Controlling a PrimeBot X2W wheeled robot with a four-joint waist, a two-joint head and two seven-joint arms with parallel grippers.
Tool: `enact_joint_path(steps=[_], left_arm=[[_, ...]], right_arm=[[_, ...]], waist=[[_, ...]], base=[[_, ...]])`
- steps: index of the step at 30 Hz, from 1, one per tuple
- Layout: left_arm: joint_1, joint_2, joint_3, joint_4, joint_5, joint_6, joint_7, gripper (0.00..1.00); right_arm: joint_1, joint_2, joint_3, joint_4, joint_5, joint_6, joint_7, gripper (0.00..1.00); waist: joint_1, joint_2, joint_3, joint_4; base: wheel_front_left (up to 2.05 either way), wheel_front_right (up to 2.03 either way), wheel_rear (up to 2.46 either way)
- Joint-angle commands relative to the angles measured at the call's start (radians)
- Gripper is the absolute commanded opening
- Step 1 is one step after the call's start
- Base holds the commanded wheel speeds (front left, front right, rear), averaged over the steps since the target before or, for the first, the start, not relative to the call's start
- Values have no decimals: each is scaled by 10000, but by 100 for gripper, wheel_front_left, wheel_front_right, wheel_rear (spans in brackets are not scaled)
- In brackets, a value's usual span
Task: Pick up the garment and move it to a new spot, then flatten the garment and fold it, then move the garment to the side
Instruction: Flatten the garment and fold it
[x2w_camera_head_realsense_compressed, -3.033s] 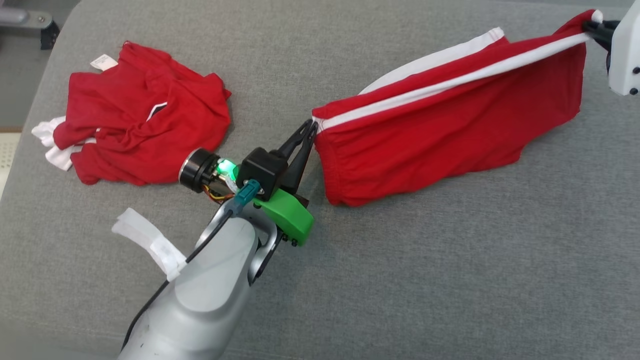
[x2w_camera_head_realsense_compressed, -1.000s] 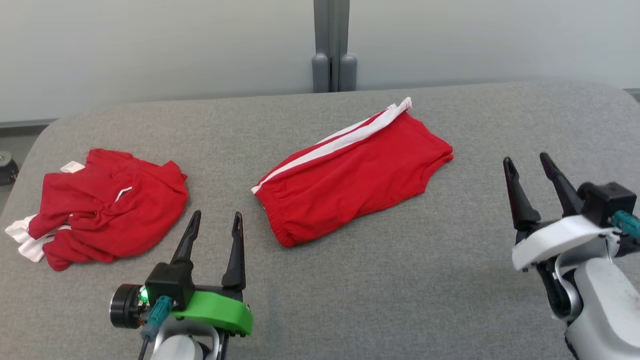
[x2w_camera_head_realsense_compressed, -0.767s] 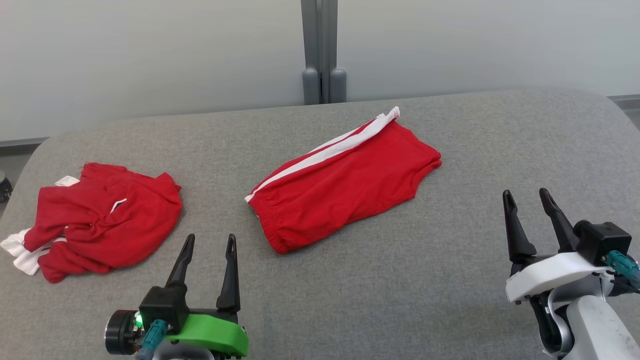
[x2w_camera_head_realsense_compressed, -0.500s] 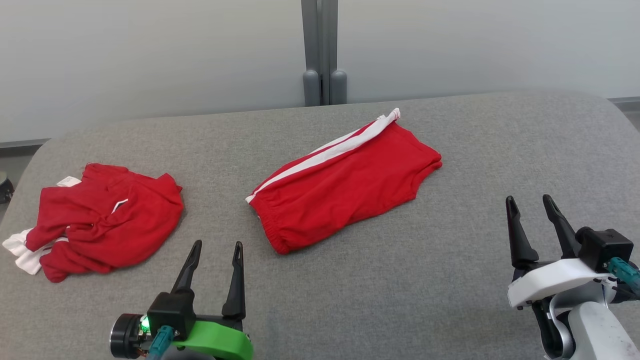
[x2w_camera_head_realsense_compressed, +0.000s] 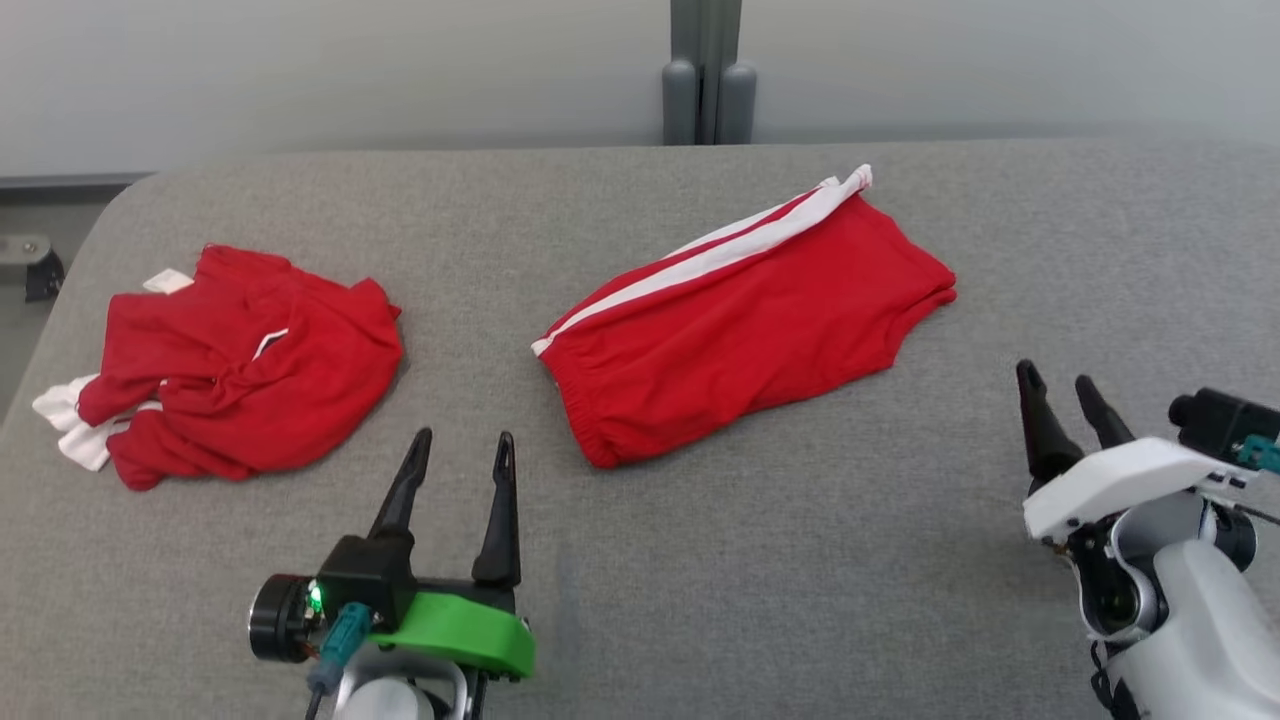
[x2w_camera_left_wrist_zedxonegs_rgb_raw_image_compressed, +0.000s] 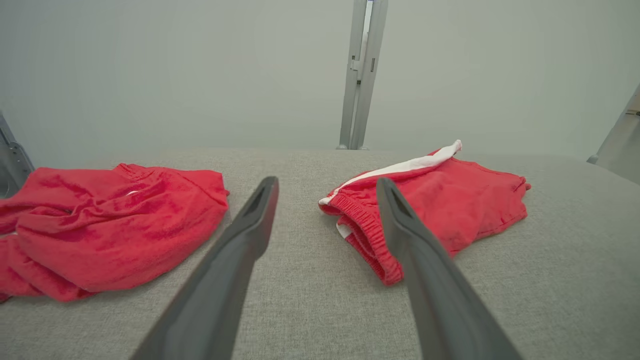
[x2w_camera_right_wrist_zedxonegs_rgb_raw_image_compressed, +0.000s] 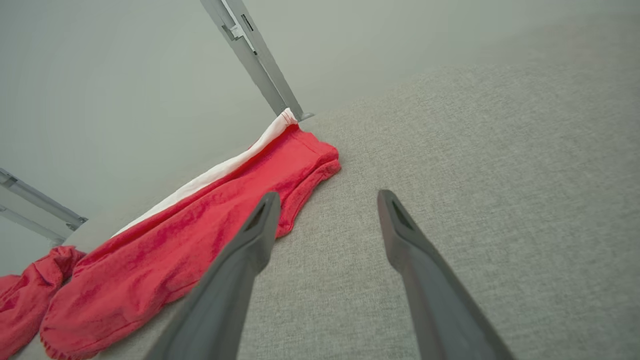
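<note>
While the grey surface (x2w_camera_head_realsense_compressed: 760, 580) carries the red shorts (x2w_camera_head_realsense_compressed: 740, 340) flat at its centre, well apart from a crumpled red garment (x2w_camera_head_realsense_compressed: 250, 390), the left end effector (x2w_camera_head_realsense_compressed: 462, 440) and right end effector (x2w_camera_head_realsense_compressed: 1055, 378) hover wide open, empty. Next fold, likely: pinch both ends evenly. Three seconds earlier, both held the shorts taut.

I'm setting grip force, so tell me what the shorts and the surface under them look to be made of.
The shorts: soft knit fabric, likely cotton or jersey, matte red with a white side stripe. The cloth creases softly and the waistband is gathered. The surface: grey woven cloth, matte, with a fine speckled weave. What lies beneath it cannot be told.
</note>
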Motion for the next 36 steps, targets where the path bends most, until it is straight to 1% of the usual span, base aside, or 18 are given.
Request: enact_joint_path(steps=[1,7,11,13,15,21,24,28,36], left_arm=[[-315,37,-46,-86,-93,95,0,100],[-727,35,-325,-208,-271,315,0,100],[-865,34,-458,-292,-455,435,-2,100],[-932,34,-605,-328,-566,511,0,100],[-954,32,-698,-364,-636,575,0,100],[-936,32,-964,-415,-833,691,0,100],[-883,33,-1009,-442,-1162,777,-2,100],[-1038,32,-1083,-461,-1193,771,0,100],[-1143,32,-1090,-518,-1271,799,0,100]], right_arm=[[-383,14,-95,97,401,0,205,100],[-1458,12,-899,840,1985,0,1223,100],[-2007,-115,-1334,1431,2687,0,1786,100],[-2356,-206,-1727,1962,2968,0,2001,100],[-2555,-386,-1891,2440,2724,0,2007,100],[-3100,-410,-2128,3520,2499,0,2227,100],[-3374,-409,-2234,3970,2459,0,2293,100],[-3634,-430,-2278,4435,2383,0,2423,100],[-4203,-399,-2328,5358,2198,0,2266,100]], waist=[[0,-1,887,796],[0,-1,1536,1565],[0,-1,1732,2003],[0,-1,1819,2294],[0,-1,1866,2472],[0,-1,2000,2898],[0,-1,2065,3073],[0,-1,2153,3238],[0,-1,2258,3401]], base=[[0,0,0],[0,0,0],[0,0,0],[0,0,0],[0,0,0],[0,0,0],[0,0,0],[0,0,0],[0,0,0]])
